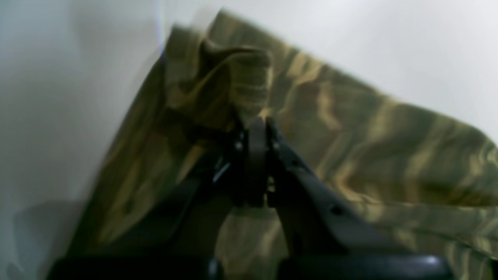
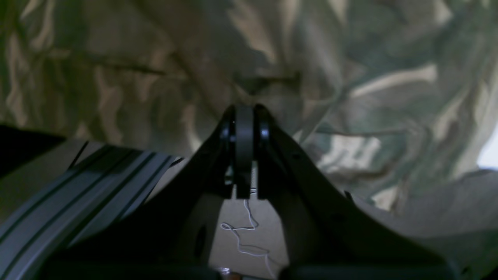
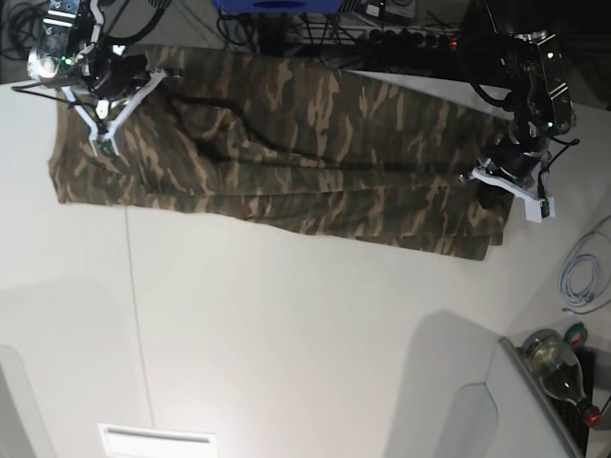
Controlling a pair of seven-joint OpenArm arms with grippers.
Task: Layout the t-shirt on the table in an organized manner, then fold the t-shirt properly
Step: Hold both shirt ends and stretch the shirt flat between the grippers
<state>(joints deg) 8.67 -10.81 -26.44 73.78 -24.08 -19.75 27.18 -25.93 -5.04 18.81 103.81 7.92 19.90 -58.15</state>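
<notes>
T-shirt [image 3: 286, 153] lies as a long doubled band across far side of the table [image 3: 315, 324], so I judge layout done & fold partway, w/ crosswise folds left; left gripper [image 1: 256, 124] jaws pinched on cloth at one end, right gripper [image 2: 244, 111] jaws pressed together, hold on cloth unclear.

Background as observed from the base view. A dark strip runs along the 12 o'clock edge, crowded with black cables [image 3: 315, 33] and a power strip [image 3: 406, 36] showing a small red light. A blue object [image 3: 277, 5] sits at the top edge, cut off. At 3 o'clock a coiled pale cable [image 3: 580, 272] lies loose. At 5 o'clock a glass bottle [image 3: 558, 367] lies on its side. Lighting is even, with soft grey shadows toward 6 o'clock.
</notes>
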